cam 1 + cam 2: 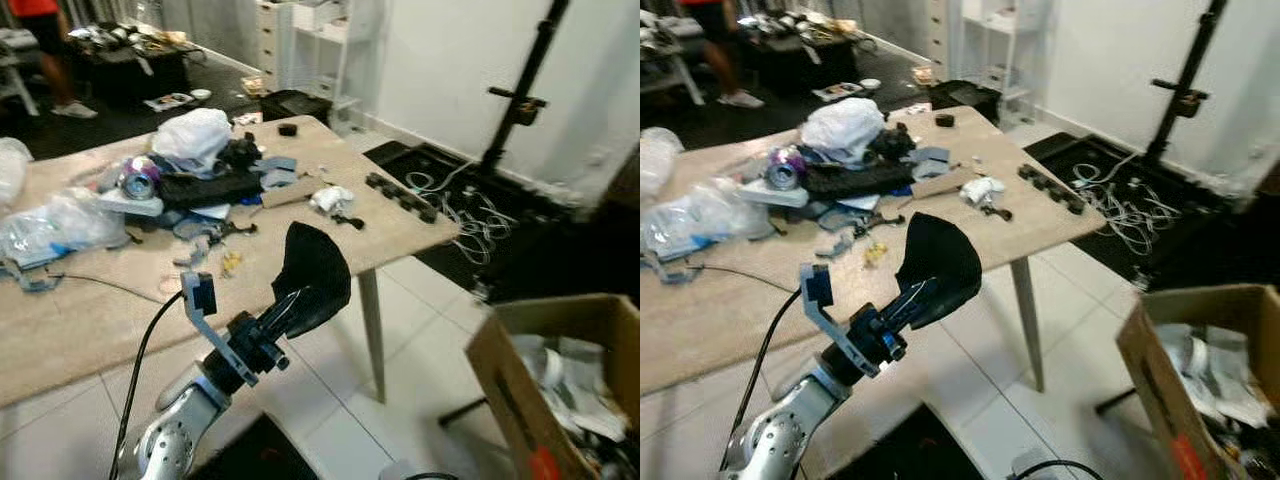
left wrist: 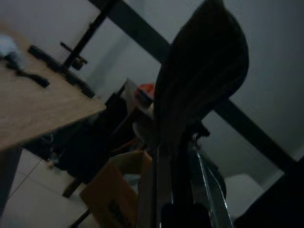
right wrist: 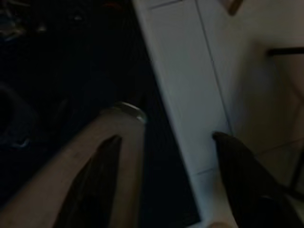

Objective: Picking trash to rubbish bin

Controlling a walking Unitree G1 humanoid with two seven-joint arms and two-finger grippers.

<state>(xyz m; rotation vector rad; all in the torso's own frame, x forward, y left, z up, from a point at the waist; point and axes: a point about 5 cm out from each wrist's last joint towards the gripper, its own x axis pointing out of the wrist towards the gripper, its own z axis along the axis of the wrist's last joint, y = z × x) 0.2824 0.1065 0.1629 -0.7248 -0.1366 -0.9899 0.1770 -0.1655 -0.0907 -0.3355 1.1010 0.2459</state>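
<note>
My left gripper [image 1: 292, 300] is raised in front of the table's near edge, shut on a curved black piece of trash [image 1: 312, 275] that stands up above the fingers. That same black piece [image 2: 199, 85] looms large and dark in the left wrist view. At the lower right an open cardboard box [image 1: 565, 385] on the floor holds crumpled paper and serves as the rubbish bin. More trash lies on the wooden table [image 1: 90, 310]: a white bag [image 1: 192, 133], clear plastic bags [image 1: 55, 225], a can [image 1: 138, 180] and a white scrap [image 1: 330, 198]. My right gripper [image 3: 164, 185] hangs open in the dark.
A black stand [image 1: 515, 95] and white cables [image 1: 470, 215] occupy the floor to the right of the table. A black power strip [image 1: 400, 196] lies on the table's right edge. A person [image 1: 45, 45] stands at the far left back near another cluttered table. White tiles stretch between table and box.
</note>
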